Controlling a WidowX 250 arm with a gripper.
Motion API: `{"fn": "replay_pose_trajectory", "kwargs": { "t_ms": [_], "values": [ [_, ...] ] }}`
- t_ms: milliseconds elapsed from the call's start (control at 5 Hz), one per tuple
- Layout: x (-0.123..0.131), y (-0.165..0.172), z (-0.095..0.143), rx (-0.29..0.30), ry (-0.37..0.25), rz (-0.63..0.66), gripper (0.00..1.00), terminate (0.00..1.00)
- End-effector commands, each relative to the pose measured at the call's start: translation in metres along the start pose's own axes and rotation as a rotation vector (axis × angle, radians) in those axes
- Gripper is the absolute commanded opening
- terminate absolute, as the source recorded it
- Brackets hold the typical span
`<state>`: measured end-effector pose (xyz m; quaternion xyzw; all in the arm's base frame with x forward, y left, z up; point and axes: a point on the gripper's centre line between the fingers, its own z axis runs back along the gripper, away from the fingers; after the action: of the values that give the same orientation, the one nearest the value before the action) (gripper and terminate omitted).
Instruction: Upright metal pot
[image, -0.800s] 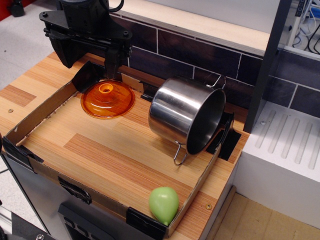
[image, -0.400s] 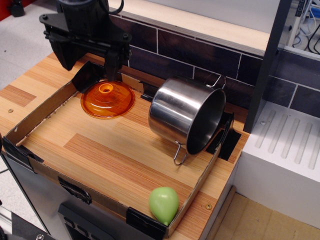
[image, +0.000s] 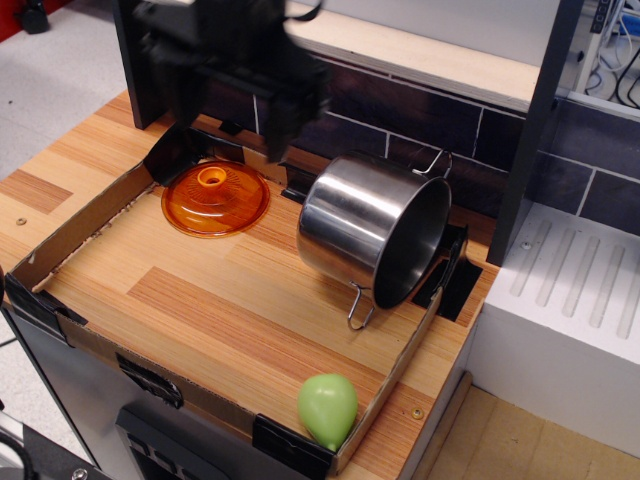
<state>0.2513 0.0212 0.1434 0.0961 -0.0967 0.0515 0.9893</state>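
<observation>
The metal pot (image: 365, 235) is shiny steel and lies on its side at the right of the cardboard tray (image: 70, 235). Its dark opening faces right and toward the front. One wire loop handle (image: 432, 160) sticks up at the back, the other (image: 358, 305) rests low at the front. My black gripper (image: 277, 140) hangs blurred above the tray's back edge, between the orange lid (image: 215, 197) and the pot, up and left of the pot and apart from it. The blur hides how its jaws stand.
A green pear-shaped object (image: 327, 408) sits at the tray's front right corner. A dark tiled wall runs behind the tray. A dark upright post (image: 535, 120) and a white ribbed unit (image: 570, 300) stand to the right.
My gripper has moved quickly to the right, from above the orange lid toward the pot. The pot, lid and green object have not moved.
</observation>
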Motion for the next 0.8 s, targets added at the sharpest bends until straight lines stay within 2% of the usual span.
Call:
{"fn": "replay_pose_trajectory", "kwargs": {
  "t_ms": [0,200,400,600],
  "values": [
    [0.018,-0.059,0.022,0.066,-0.13,-0.072,1.0,0.0],
    [0.028,-0.086,0.014,0.117,-0.171,-0.101,1.0,0.0],
    [0.034,-0.117,-0.005,0.184,-0.157,-0.168,1.0,0.0],
    [0.035,-0.123,-0.02,0.245,-0.176,-0.18,1.0,0.0]
  ]
}}
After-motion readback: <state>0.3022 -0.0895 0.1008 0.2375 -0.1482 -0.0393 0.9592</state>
